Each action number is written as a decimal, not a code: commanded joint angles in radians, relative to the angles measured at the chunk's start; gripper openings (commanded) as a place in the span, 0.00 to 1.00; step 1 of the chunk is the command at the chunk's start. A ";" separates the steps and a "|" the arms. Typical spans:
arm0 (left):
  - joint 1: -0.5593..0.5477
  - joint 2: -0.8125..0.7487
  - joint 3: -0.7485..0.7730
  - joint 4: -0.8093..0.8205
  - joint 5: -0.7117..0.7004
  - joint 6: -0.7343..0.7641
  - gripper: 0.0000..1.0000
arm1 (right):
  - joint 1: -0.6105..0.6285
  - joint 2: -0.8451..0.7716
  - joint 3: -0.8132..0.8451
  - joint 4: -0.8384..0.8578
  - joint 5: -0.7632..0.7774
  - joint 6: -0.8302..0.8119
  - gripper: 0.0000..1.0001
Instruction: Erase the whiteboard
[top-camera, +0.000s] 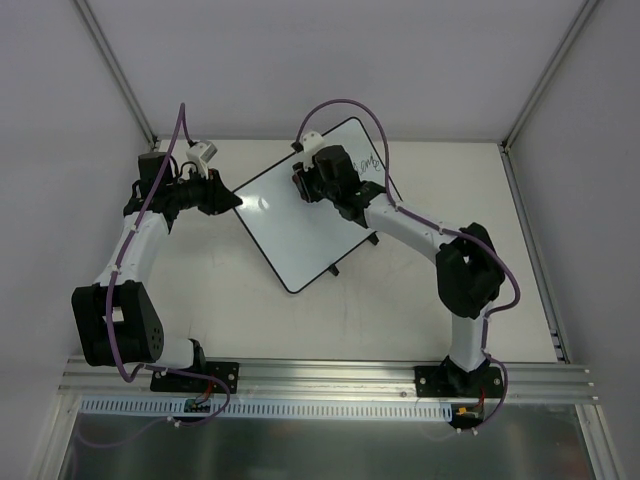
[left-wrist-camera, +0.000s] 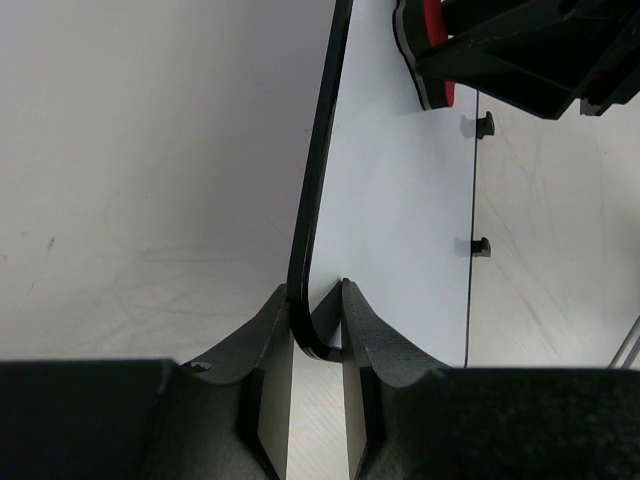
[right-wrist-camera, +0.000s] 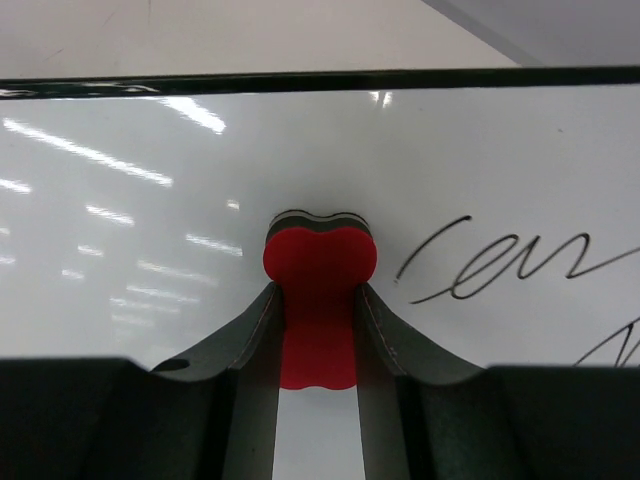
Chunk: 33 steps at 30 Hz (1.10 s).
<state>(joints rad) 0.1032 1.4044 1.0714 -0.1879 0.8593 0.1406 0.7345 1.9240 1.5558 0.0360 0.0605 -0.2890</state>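
- Whiteboard (top-camera: 300, 225) lies askew at the bench's (top-camera: 420, 310) far middle, with handwriting (right-wrist-camera: 500, 262) near its far right corner.
- I see my left tool (left-wrist-camera: 318, 310) clenched on the board's left corner.
- My right tool (right-wrist-camera: 318, 300) grips the red eraser (right-wrist-camera: 320, 255) (set against the board — just beside the writing).

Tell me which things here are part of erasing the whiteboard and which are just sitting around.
Part of the job:
whiteboard
dark handwriting on it
red eraser
right gripper, shut on the eraser
left gripper, clamping the board's corner

Just there:
tabletop
metal rail at the near edge
purple cables on the arms
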 joint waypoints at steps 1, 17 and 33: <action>-0.045 -0.005 0.015 -0.025 0.060 0.102 0.00 | 0.032 0.038 0.055 -0.022 -0.050 -0.073 0.00; -0.049 -0.013 0.021 -0.067 0.073 0.148 0.00 | -0.188 0.066 0.113 -0.031 -0.030 -0.075 0.00; -0.068 -0.010 0.025 -0.091 0.053 0.166 0.00 | -0.262 0.118 0.199 -0.031 -0.169 0.017 0.00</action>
<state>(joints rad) 0.0910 1.4040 1.0859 -0.2520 0.8799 0.1986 0.4416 2.0323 1.7012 -0.0071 -0.0288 -0.2989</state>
